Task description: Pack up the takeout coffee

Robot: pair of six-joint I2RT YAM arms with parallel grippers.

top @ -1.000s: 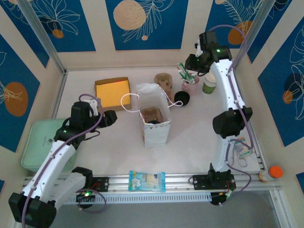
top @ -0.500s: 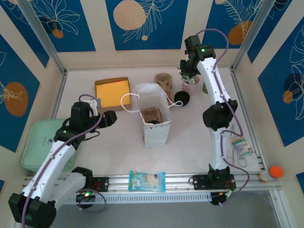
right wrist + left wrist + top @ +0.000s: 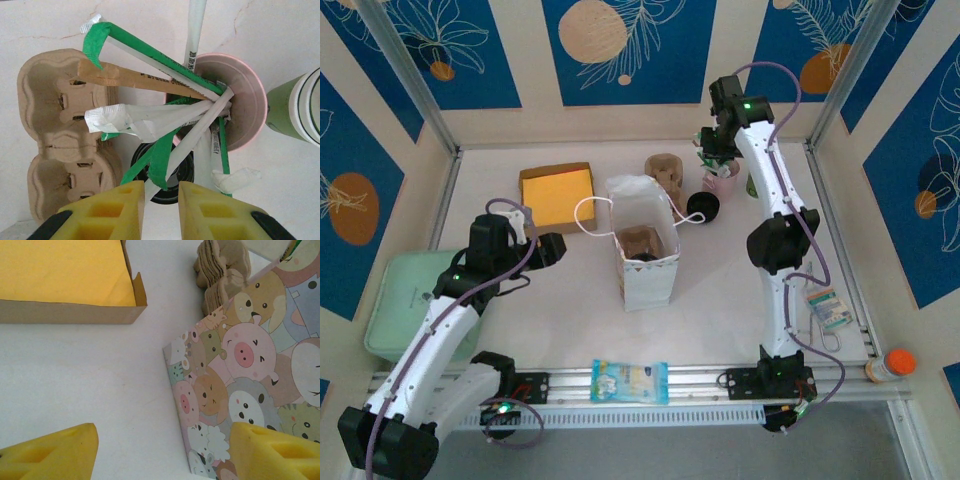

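Swung left since a second ago, the right arm (image 3: 775, 190) now reaches over the far counter (image 3: 570, 320); the left arm (image 3: 450, 310) has not shifted. Nearest, the left tool (image 3: 162, 440) stands wide open and empty beside the cartoon-printed paper bag (image 3: 250, 365). Farther back, the right tool (image 3: 161, 187) hovers above the pink cup (image 3: 250, 100) of wrapped utensils, its fingers narrowly apart around a white wrapper; whether it grips, I cannot tell. A stack of paper cups stands upright just right of the pink cup.

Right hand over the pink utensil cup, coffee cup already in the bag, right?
Yes: right hand is over the pink utensil cup, and the coffee cup is in the bag, per the top external view.
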